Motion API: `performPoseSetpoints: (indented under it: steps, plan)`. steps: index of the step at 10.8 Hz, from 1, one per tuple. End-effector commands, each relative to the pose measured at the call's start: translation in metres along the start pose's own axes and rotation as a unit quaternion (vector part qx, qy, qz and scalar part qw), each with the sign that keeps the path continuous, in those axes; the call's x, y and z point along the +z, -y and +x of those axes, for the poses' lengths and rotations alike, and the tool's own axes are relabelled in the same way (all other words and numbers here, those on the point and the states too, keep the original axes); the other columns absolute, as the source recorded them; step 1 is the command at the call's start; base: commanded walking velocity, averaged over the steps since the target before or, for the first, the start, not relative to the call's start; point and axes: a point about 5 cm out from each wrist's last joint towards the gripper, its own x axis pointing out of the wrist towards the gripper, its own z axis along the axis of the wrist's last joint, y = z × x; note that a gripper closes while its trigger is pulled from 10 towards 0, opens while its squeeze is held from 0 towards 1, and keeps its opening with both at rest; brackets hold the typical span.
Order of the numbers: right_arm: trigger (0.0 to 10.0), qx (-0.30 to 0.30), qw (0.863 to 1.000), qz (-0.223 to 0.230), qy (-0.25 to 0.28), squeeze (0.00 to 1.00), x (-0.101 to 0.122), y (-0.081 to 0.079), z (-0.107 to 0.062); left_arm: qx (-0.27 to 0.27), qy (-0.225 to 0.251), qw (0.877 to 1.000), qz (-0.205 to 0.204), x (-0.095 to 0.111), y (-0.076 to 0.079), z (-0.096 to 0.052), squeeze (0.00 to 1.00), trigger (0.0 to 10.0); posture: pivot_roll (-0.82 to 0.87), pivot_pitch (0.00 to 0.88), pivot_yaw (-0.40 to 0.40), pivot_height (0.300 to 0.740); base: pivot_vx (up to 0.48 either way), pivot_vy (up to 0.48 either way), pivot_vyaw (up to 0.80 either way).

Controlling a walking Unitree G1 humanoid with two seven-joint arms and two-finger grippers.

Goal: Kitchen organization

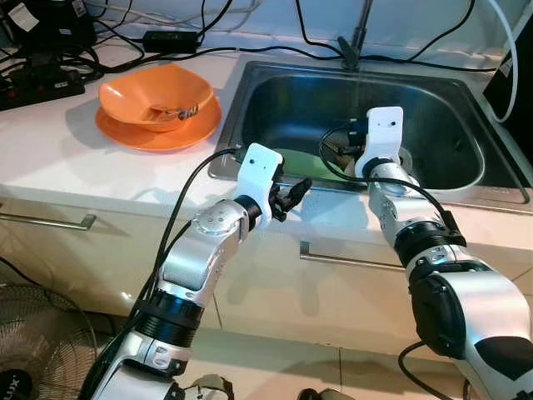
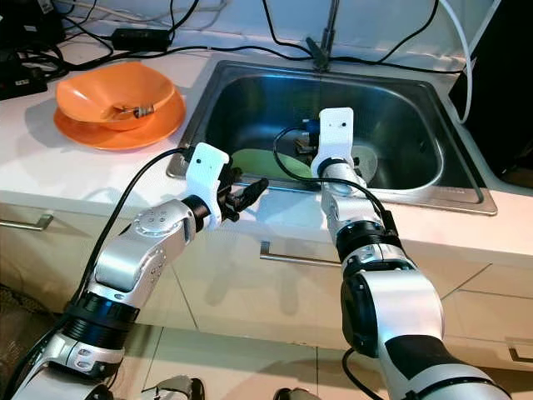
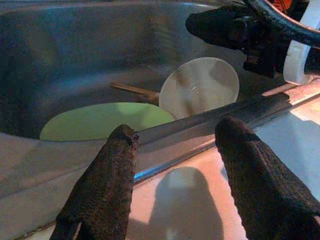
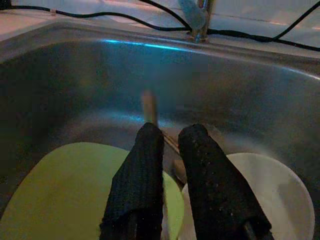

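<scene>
In the steel sink point(image 1: 471, 202) lie a pale green plate point(image 3: 100, 120) and a white plate point(image 3: 200, 90) that leans against it. My right gripper point(image 4: 172, 131) reaches down into the basin over both plates, its fingers point(image 4: 137, 180) slightly apart and empty, a thin wooden stick point(image 4: 148, 107) lying in the sink past the tips. My left gripper point(image 1: 298, 190) hovers open just above the sink's front rim, holding nothing. On the counter to the left, an orange bowl point(image 1: 154, 92) with a small utensil in it rests on an orange plate point(image 1: 158, 135).
The faucet point(image 1: 358, 37) stands behind the basin. Black cables and a power strip point(image 1: 42, 83) run along the back of the counter. Drawer fronts with metal handles point(image 1: 50, 221) are below, and a floor fan point(image 1: 33, 333) stands low on the left.
</scene>
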Motion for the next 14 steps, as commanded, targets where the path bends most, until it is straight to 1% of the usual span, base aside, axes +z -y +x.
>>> performPoseSetpoints:
  steps: [1,2,3,4,5,6,7,8,9,10,11,12,13,14]
  plan:
    - [10.0,-0.001,1.0,0.012,0.009,1.0,0.005,0.001,0.001,-0.009,0.006,1.0,0.004,0.006,0.004,0.001,0.0,10.0,0.12,0.048,-0.033,0.74,0.0,0.0,0.0]
    - [10.0,-0.003,1.0,0.004,0.014,1.0,0.006,0.002,0.001,-0.009,0.006,1.0,0.003,0.006,0.004,0.001,0.0,10.0,0.12,0.051,-0.033,0.74,0.0,0.0,0.0]
    - [10.0,-0.01,1.0,0.003,0.028,0.0,0.011,0.003,0.002,-0.008,0.007,1.0,0.004,0.007,0.003,0.001,0.0,10.0,0.12,0.056,-0.033,0.74,0.0,0.0,0.0]
    - [10.0,-0.016,0.999,0.007,0.05,0.0,0.019,0.006,0.002,-0.003,0.014,1.0,0.008,0.009,0.002,0.001,0.0,10.0,0.11,0.059,-0.032,0.74,0.0,0.0,0.0]
    - [10.0,-0.015,0.994,-0.005,0.111,0.0,0.037,0.006,0.001,0.016,0.038,0.999,0.022,0.014,-0.002,0.0,0.0,10.0,0.11,0.065,-0.031,0.74,0.0,0.0,0.0]
    - [10.0,-0.009,0.985,-0.006,0.17,0.0,0.052,0.004,-0.003,0.041,0.065,0.997,0.032,0.021,-0.008,0.0,0.0,10.0,0.11,0.067,-0.03,0.74,0.0,0.0,0.0]
    - [10.0,-0.007,0.976,-0.015,0.219,0.0,0.061,0.001,-0.011,0.064,0.081,0.994,0.045,0.026,-0.014,-0.001,0.0,10.0,0.09,0.075,-0.028,0.74,0.0,0.0,0.0]
    - [10.0,-0.004,0.968,-0.016,0.252,0.0,0.061,-0.004,-0.02,0.082,0.096,0.99,0.059,0.029,-0.017,-0.002,0.0,10.0,0.09,0.078,-0.029,0.74,0.0,0.0,0.0]
    - [10.0,-0.003,0.964,-0.003,0.268,0.0,0.056,-0.011,-0.028,0.095,0.108,0.987,0.077,0.032,-0.02,-0.003,0.0,10.0,0.08,0.084,-0.029,0.74,0.0,0.0,0.0]
    - [10.0,-0.009,0.962,0.026,0.272,0.0,0.042,-0.017,-0.041,0.104,0.125,0.983,0.087,0.032,-0.021,-0.004,0.0,10.0,0.08,0.09,-0.027,0.74,0.0,0.0,0.0]
    - [10.0,-0.006,0.963,0.027,0.267,0.0,0.031,-0.024,-0.05,0.118,0.138,0.978,0.101,0.032,-0.023,-0.006,0.0,10.0,0.07,0.092,-0.028,0.74,0.0,0.0,0.0]
    - [10.0,0.006,0.963,0.019,0.269,0.0,0.028,-0.029,-0.055,0.123,0.143,0.976,0.107,0.031,-0.024,-0.008,0.0,10.0,0.07,0.094,-0.026,0.74,0.0,0.0,0.0]
    - [10.0,0.015,0.963,0.027,0.267,0.0,0.026,-0.036,-0.059,0.13,0.151,0.973,0.111,0.03,-0.025,-0.01,0.0,10.0,0.07,0.095,-0.027,0.74,0.0,0.0,0.0]
    - [10.0,0.017,0.965,0.04,0.258,0.0,0.023,-0.042,-0.064,0.147,0.17,0.963,0.147,0.032,-0.026,-0.016,0.0,10.0,0.07,0.097,-0.03,0.74,0.0,0.0,0.0]
